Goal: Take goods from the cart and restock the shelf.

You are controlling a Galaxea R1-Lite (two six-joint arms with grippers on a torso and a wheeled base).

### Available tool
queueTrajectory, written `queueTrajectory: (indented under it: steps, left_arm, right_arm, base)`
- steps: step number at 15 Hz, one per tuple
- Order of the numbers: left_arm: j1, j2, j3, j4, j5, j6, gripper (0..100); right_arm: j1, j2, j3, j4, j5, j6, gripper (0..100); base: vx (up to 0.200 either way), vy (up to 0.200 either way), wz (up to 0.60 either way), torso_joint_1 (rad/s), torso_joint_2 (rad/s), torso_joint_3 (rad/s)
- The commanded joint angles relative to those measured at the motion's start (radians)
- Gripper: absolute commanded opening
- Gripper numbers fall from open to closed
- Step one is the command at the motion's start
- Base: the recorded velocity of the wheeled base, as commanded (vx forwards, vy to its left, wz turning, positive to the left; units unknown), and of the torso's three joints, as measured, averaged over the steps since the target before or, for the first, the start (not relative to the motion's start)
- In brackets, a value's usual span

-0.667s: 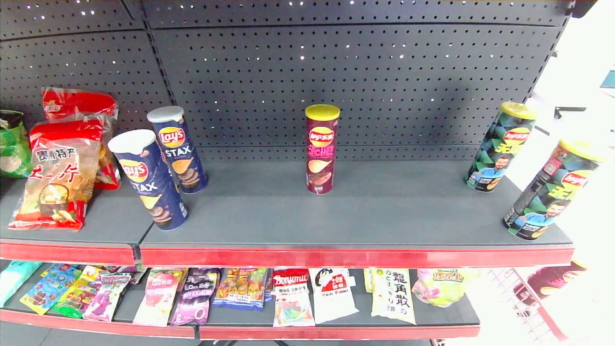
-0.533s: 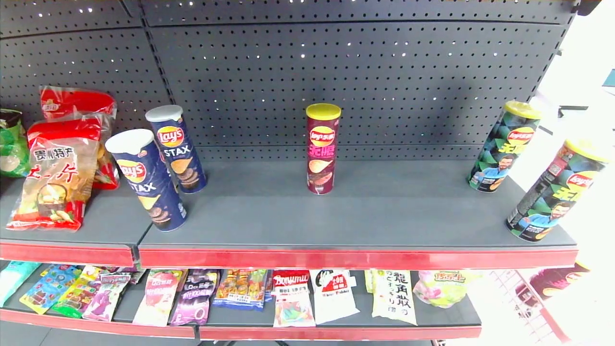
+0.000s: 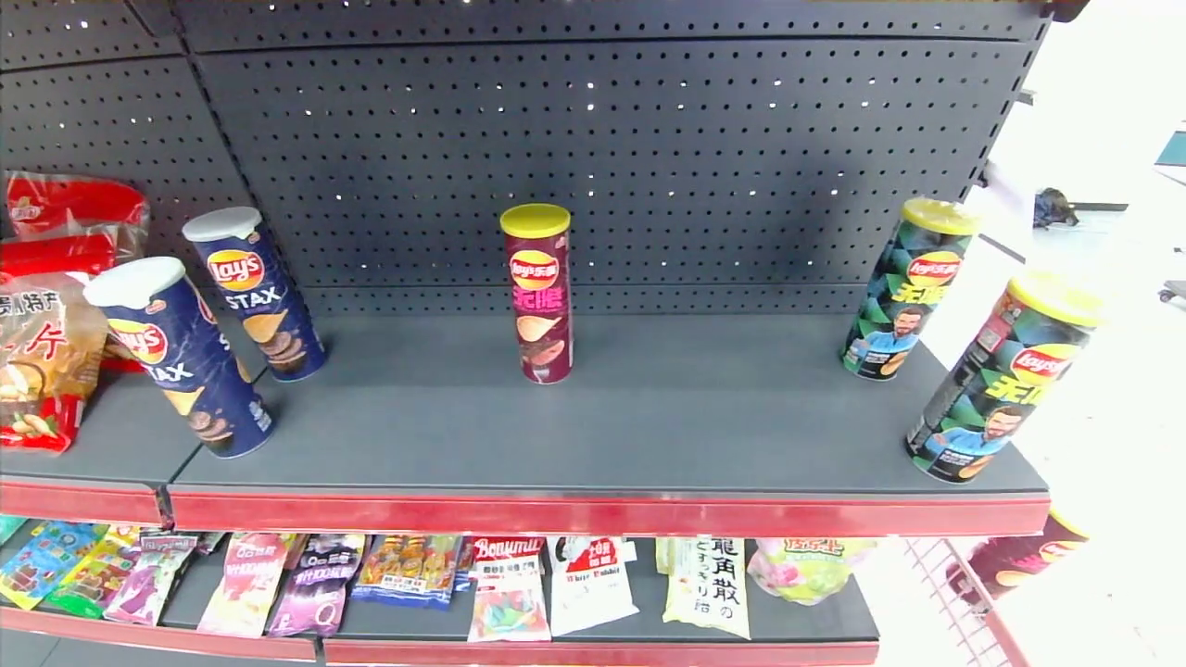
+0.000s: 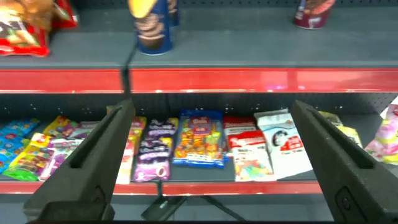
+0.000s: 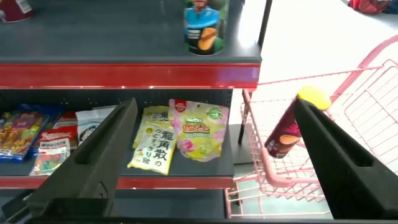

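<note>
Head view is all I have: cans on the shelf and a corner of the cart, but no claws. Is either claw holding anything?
Observer: No. The right claw is open and empty, with the pink cart ahead of it.
Operator: What's in that cart?
Observer: A maroon can with a yellow lid, leaning inside it.
Operator: And the left claw?
Observer: The left claw is also open and empty, facing a row of snack packets.
</note>
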Motion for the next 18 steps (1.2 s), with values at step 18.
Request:
queueTrajectory:
  steps: [18]
  left_arm:
    - [0.000, 0.001, 0.000, -0.001, 0.000, -0.001, 100]
  right_arm:
    - [0.000, 0.000, 0.002, -0.001, 0.000, 0.000, 100]
  base:
    - [0.000, -0.056, -0.37, 0.002, 0.00, 0.002]
